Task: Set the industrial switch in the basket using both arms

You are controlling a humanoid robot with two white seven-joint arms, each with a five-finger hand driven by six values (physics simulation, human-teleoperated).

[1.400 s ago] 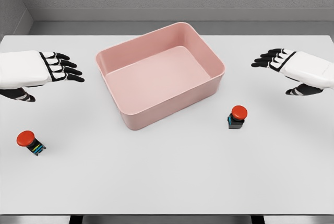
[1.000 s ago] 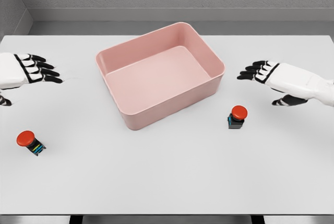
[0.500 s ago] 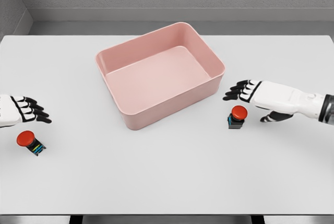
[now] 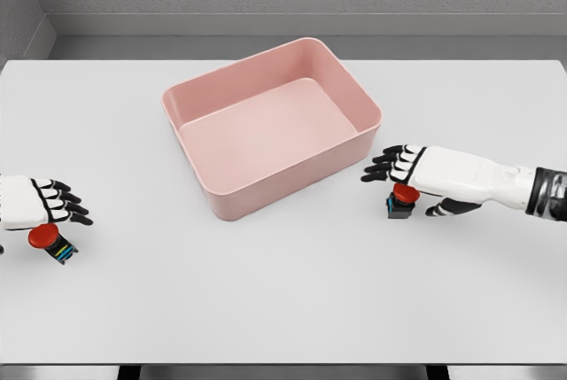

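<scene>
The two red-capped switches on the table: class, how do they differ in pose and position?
The left switch lies tilted, blue and yellow showing on its dark base; the right switch stands upright, base dark with some blue. The left switch sits far from the pink basket near the table's left edge; the right switch sits close beside the basket. Both have round red caps, each with an open hand over it: left hand, right hand.

The basket before me looks like smooth matt pink plastic; the table is plain matt white
</scene>
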